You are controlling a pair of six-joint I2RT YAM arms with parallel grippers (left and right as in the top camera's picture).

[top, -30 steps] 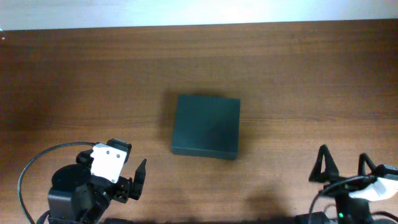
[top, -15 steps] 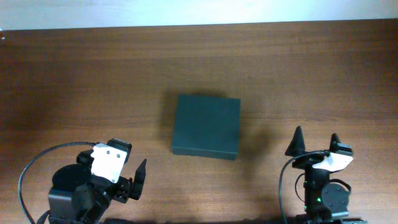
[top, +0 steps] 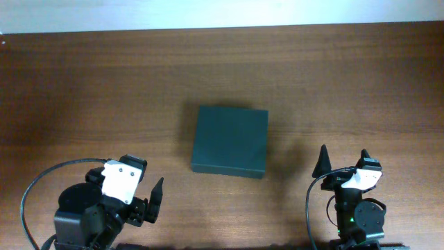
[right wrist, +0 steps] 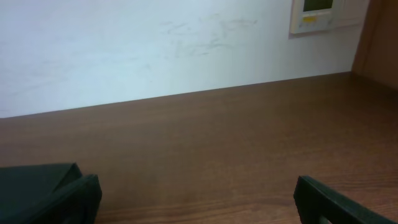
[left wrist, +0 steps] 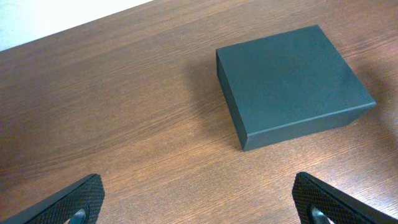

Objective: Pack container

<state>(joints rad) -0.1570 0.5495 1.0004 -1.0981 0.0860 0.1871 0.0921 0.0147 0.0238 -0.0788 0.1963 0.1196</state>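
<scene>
The container (top: 229,140) is a dark green-black box lying closed on the wooden table near its middle. It also shows in the left wrist view (left wrist: 292,82) and, as a dark corner at the left edge, in the right wrist view (right wrist: 31,177). My left gripper (top: 144,193) is open and empty at the front left, well short of the box. My right gripper (top: 343,164) is open and empty at the front right, to the right of the box and a little nearer the front. Both grippers show only their wide-apart fingertips in the wrist views (left wrist: 199,202) (right wrist: 199,199).
The wooden table (top: 104,90) runs back to a pale wall (right wrist: 155,43). A small wall panel (right wrist: 316,14) hangs on that wall at the upper right. A black cable (top: 41,182) loops by the left arm's base.
The right arm has swung in from the front right corner toward the box, its gripper staying open. The left arm and the container have not moved.
</scene>
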